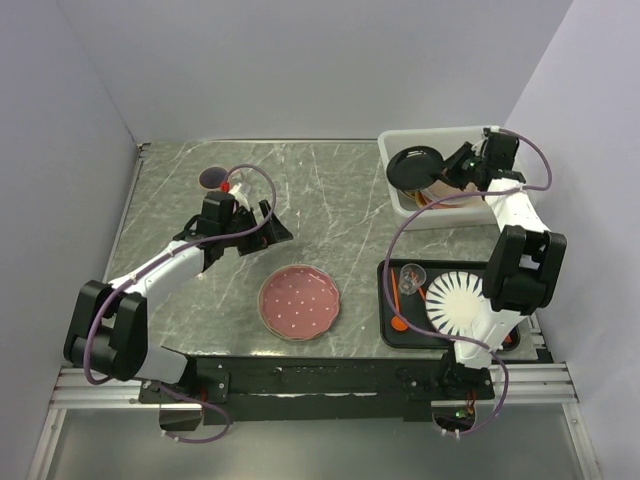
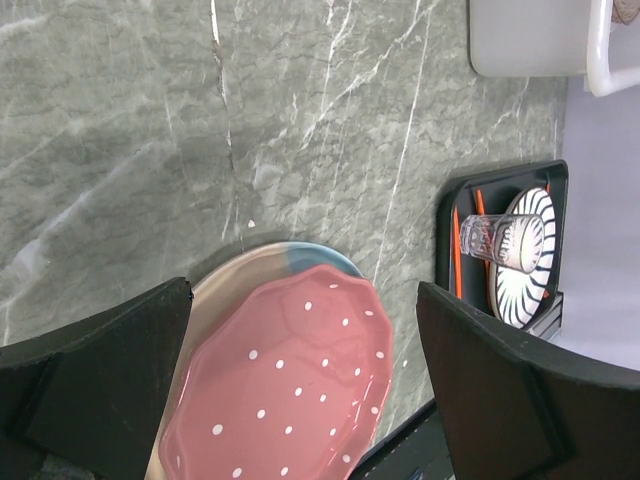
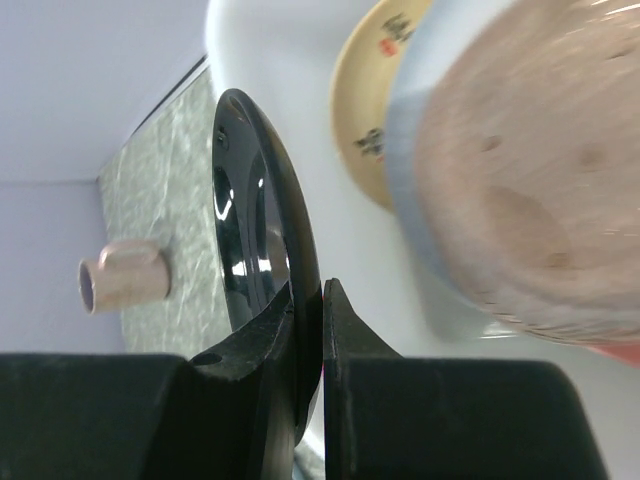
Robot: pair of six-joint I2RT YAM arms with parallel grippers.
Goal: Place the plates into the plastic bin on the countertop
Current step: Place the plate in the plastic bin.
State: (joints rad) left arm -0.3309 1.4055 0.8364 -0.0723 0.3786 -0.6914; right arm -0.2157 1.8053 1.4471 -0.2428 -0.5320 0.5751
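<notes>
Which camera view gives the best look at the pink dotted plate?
The top external view: the pink dotted plate shows whole there, lying flat on the countertop. The left wrist view shows the plate closer, with clear white dots, but the picture's lower edge cuts it off. The right wrist view does not show it.

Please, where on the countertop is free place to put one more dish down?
Bare countertop lies between the left gripper and the plastic bin. A smaller patch lies left of the pink dotted plate. The front right is crowded: the black tray is full.
</notes>
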